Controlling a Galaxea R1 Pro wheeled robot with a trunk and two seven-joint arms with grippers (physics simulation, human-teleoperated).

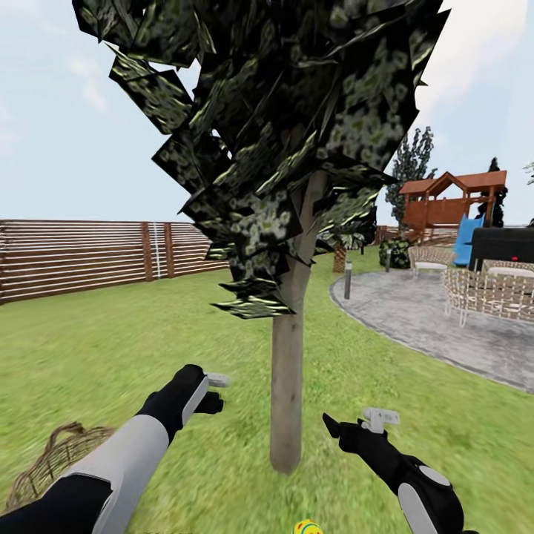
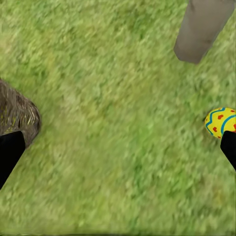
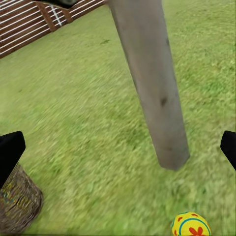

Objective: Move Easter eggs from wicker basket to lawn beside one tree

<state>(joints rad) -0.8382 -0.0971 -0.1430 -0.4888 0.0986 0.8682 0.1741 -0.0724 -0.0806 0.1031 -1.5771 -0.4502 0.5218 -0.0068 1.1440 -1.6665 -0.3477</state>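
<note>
The tree's pale trunk [image 1: 288,386] rises from the lawn [image 1: 111,334] right in front of me, under its dark blocky crown [image 1: 282,111]. One yellow Easter egg [image 1: 307,528] with red and blue motifs lies on the grass near the trunk's foot; it is also seen as the egg [image 2: 220,122] and the egg [image 3: 191,225]. The wicker basket [image 1: 52,460] stands at lower left, its inside hidden. My left gripper [image 1: 216,393] hangs open left of the trunk, my right gripper [image 1: 356,423] open to its right. Nothing sits between the fingers [image 2: 10,152] or the fingers [image 3: 10,155]. Other eggs are out of view.
A brown slat fence [image 1: 81,256] closes the garden at the left. To the right lie a grey paved patio [image 1: 415,311] with pale woven seats [image 1: 482,289], a bollard light [image 1: 348,278] and a wooden playset [image 1: 452,200]. Grass stretches all around the trunk.
</note>
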